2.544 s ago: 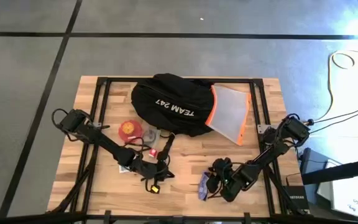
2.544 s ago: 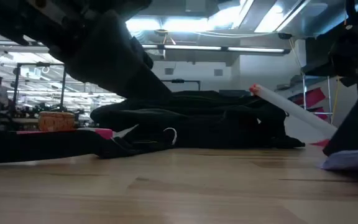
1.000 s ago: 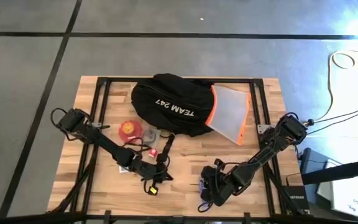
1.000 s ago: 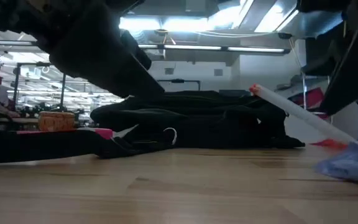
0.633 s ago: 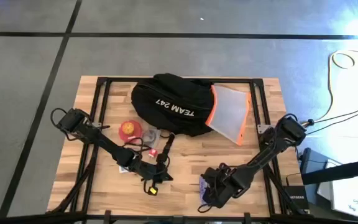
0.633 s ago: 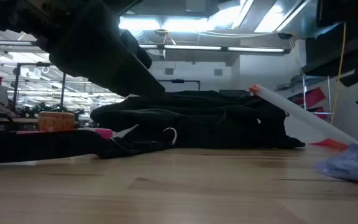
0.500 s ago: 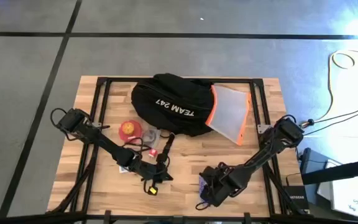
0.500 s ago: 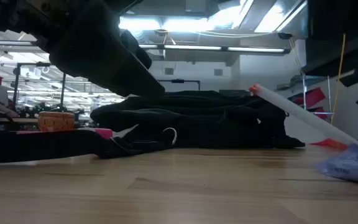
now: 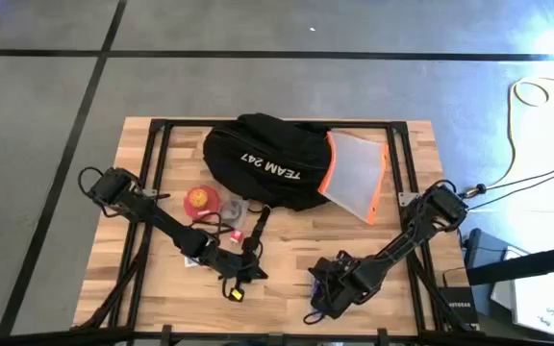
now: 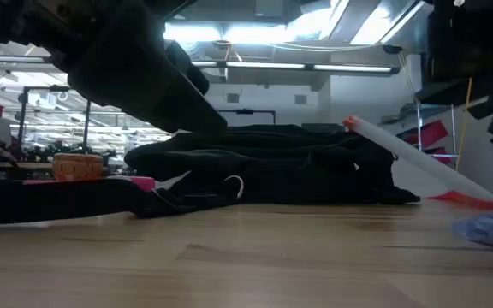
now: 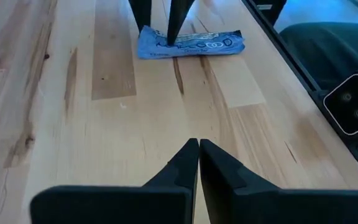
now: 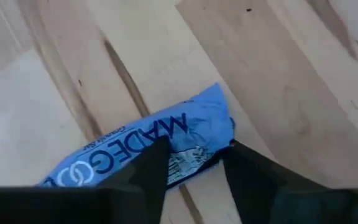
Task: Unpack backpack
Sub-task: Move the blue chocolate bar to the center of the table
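Right gripper [image 9: 317, 290] sat low at about 5 o'clock on the table [image 9: 287, 288], near the front edge, fingers [image 12: 149, 163] parted narrowly and straddling one end of a blue snack wrapper [image 12: 148, 149] lying flat on the wood; whether they pinched it, could not tell. Left gripper [image 9: 248, 266] was at about 7 o'clock, just above the bare wood, its two fingers [image 11: 185, 163] pressed together, holding nothing. A small yellow marking was on the left arm itself.

Mid-table, around 9 o'clock, lay a round red-and-yellow item [image 9: 199, 198], a clear packet [image 9: 231, 206] beside it and a small red piece [image 9: 237, 234] nearer the left arm.

Backpack [image 9: 267, 161] sat toward 12 o'clock, centre-back of the table: big, rounded, black fabric, lying flat on its side, white "TEAM 247" lettering facing up, a black strap [image 9: 256, 225] trailing toward the front. In the low view it showed as a low dark mound [image 10: 264, 162]. An orange-edged translucent pouch [image 9: 356, 176] stuck out of its 3 o'clock side, resting on the wood.

Open bare wood lay between the two grippers along the front edge, and at the front-left and back-left corners. Back-right corner past the pouch was also bare. Grey floor [image 9: 258, 58] surrounded the table.
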Robot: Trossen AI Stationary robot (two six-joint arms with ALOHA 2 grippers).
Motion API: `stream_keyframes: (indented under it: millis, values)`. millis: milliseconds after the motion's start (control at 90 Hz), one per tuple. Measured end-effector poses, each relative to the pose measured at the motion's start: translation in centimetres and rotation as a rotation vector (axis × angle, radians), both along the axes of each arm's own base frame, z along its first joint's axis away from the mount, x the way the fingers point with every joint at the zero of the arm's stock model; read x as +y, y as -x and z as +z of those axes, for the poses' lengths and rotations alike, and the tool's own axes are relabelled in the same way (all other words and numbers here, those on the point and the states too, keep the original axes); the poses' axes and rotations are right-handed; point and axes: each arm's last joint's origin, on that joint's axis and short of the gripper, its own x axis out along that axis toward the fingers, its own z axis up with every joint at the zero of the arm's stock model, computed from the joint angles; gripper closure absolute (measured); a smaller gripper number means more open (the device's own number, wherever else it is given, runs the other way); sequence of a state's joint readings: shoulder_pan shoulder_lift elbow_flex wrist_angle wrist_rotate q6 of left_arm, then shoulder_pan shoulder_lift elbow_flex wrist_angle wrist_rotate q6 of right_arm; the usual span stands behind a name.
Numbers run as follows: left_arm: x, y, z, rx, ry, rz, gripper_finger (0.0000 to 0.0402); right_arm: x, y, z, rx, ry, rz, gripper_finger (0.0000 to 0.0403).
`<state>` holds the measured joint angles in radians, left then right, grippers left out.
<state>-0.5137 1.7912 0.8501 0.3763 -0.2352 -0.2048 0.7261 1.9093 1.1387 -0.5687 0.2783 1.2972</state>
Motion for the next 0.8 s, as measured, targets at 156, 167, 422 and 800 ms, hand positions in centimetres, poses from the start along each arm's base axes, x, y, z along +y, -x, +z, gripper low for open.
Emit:
stream_keyframes:
  millis: [156,167,422,800]
  values:
    - [0.0,0.0,0.0,-0.001,-0.002,-0.001,0.0402,0.0,-0.1,0.0,-0.007,0.003,0.017,0.0365]
    - [0.0,0.0,0.0,-0.001,-0.002,-0.001,0.0402,0.0,-0.1,0.0,-0.008,0.004,0.018,0.0371]
    - [0.0,0.0,0.0,-0.001,-0.002,-0.001,0.0402,-0.1,0.0,0.0,-0.02,0.031,0.018,0.04]
    - [-0.1,0.7,1.7,-0.008,0.025,-0.021,0.0402,-0.3,-1.4,2.1,-0.209,0.042,0.067,0.0403]
